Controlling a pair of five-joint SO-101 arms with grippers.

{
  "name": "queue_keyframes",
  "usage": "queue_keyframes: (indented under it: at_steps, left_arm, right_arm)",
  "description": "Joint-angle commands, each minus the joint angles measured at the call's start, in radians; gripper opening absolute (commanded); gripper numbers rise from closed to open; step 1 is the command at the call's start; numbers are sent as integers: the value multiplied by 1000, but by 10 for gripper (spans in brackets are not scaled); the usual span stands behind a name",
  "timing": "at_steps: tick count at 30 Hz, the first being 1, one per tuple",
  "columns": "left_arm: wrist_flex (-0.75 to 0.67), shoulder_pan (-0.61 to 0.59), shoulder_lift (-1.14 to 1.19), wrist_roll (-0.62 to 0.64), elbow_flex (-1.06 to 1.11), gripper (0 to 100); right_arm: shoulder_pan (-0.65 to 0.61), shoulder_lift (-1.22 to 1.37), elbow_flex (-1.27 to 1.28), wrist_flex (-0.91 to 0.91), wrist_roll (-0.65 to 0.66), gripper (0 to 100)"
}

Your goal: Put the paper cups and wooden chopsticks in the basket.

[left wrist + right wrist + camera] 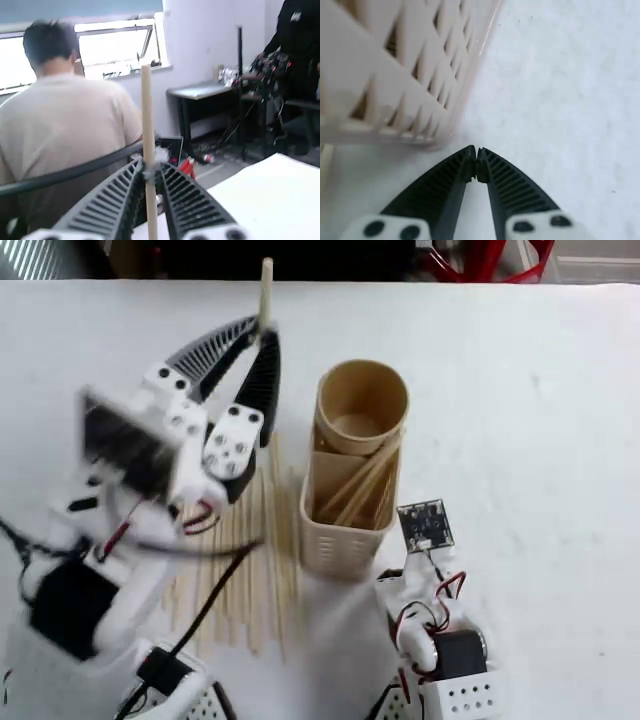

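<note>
1. Left gripper, upper left of centre in the high view, clamps one wooden chopstick upright.
2. Right gripper is closed on nothing, just beside the basket wall.
3. The basket, at frame centre, holds a paper cup and angled sticks.
4. Loose chopsticks lie on the table, left of the basket.

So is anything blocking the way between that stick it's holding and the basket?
Nothing visible. The left arm's jaws hold the chopstick upright just beside the basket, with only a bare gap between. The paper cup fills the far end; the near compartment with other chopsticks is open.
</note>
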Motion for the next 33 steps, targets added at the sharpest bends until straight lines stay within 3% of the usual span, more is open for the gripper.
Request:
queue_keyframes:
  at_steps: [1, 6, 18, 27, 33]
  left_arm:
    - [-23, 105, -19, 9, -110, 23]
    - [-26, 179, 33, 9, -103, 23]
    - [-21, 176, 188, 112, -94, 24]
    - [120, 154, 182, 115, -101, 24]
    - [143, 134, 188, 115, -94, 24]
  right_arm:
    - [4, -2, 9, 4, 2, 19]
    - [4, -2, 9, 4, 2, 19]
    - [-1, -2, 9, 4, 2, 19]
    - [2, -2, 9, 4, 2, 19]
    - [4, -2, 9, 4, 2, 19]
